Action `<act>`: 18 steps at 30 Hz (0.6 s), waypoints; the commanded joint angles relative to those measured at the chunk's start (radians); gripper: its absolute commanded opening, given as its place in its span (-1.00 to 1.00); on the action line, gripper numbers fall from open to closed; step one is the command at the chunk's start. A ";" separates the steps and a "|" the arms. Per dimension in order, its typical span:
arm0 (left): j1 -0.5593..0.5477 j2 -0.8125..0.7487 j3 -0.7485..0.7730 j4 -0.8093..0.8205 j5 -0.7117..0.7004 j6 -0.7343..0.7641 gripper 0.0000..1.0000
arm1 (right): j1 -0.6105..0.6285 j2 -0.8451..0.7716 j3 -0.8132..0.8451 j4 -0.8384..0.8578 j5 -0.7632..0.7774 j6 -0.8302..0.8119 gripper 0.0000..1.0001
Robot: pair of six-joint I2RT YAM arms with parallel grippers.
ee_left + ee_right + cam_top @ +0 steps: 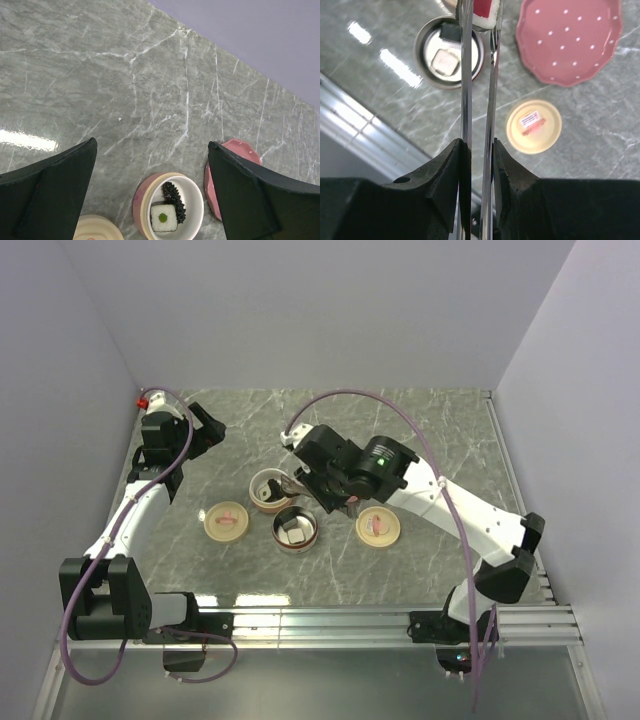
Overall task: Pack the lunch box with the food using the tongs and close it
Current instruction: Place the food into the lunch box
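Food piece (484, 9), red centre with white rim, sits between tips of tongs (466, 90), at far end from my right gripper (477, 145). My fingers clamp both tong arms, squeezed to narrow gap. Lunch box (416, 50) just left of tips, two pieces inside. Red plate (568, 40) right of tips. Left gripper (151, 145) spread wide, above bare table.

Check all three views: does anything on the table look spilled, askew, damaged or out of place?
Nothing stands out. The white-lined round bowl and the metal-lined round bowl sit upright with food inside, two cream lids lie flat beside them, and the right gripper holds thin grey metal tongs pinching one red-and-white piece.
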 commanded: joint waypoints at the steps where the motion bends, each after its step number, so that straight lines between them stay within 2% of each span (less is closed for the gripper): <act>1: -0.005 -0.008 -0.003 0.045 0.021 -0.011 0.99 | 0.034 -0.081 0.020 -0.047 -0.015 0.044 -0.68; 9: -0.004 0.004 -0.006 0.050 0.043 -0.020 0.99 | 0.103 -0.162 -0.088 -0.090 -0.041 0.100 -0.67; 18: -0.004 -0.011 -0.015 0.046 0.047 -0.020 0.99 | 0.120 -0.182 -0.176 -0.052 -0.058 0.125 -0.69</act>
